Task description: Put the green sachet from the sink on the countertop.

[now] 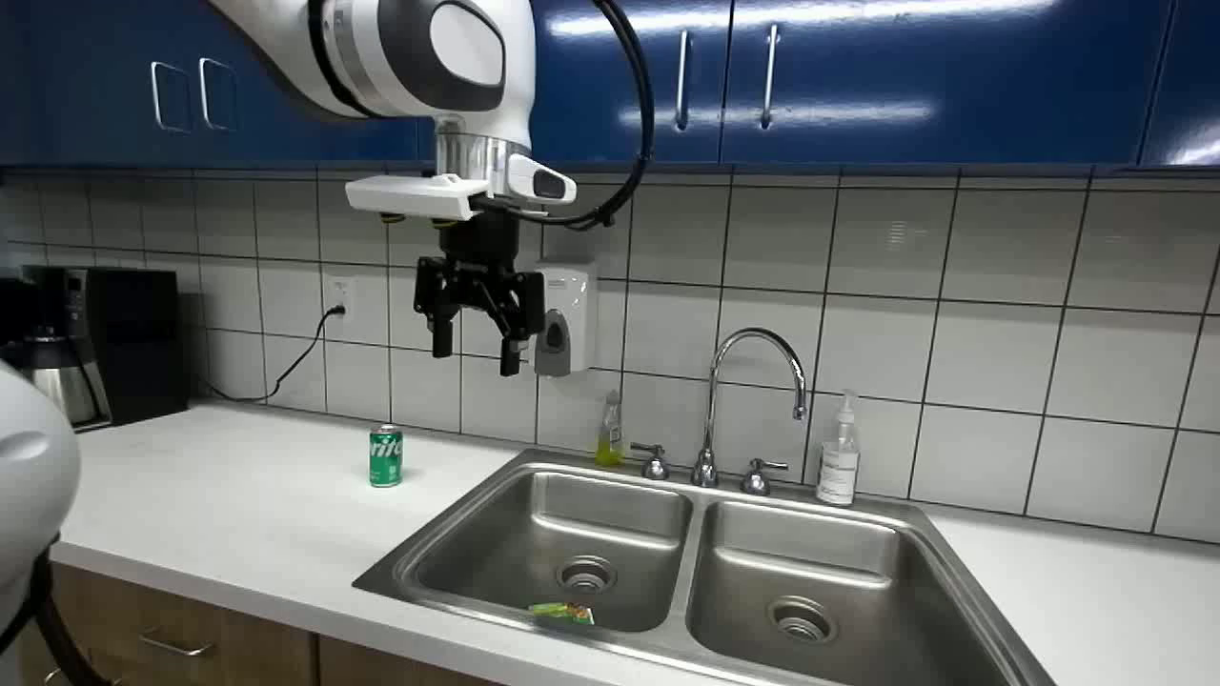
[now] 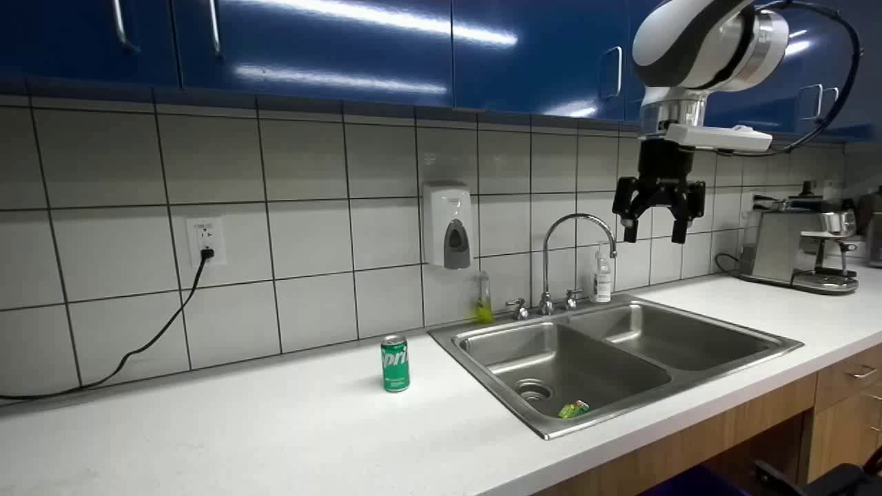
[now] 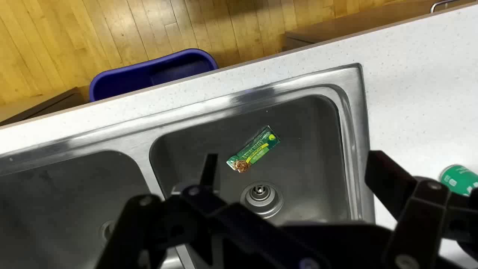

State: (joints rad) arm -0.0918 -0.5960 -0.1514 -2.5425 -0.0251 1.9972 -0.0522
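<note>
The green sachet lies flat on the floor of a sink basin, near the front wall. It also shows in the other views, slanted, with its print facing up, close to the drain. The steel double sink is set in the off-white countertop; both also show in an exterior view, the sink's rim and the countertop. My gripper is open and empty, pointing down, high above the counter level. In the wrist view its fingers stand wide apart, with the sachet beyond them.
A green soda can stands on the countertop beside the sink. A chrome faucet, a yellow-green soap bottle and a white pump bottle stand along the sink's back. A soap dispenser hangs on the wall. Blue cabinets are overhead.
</note>
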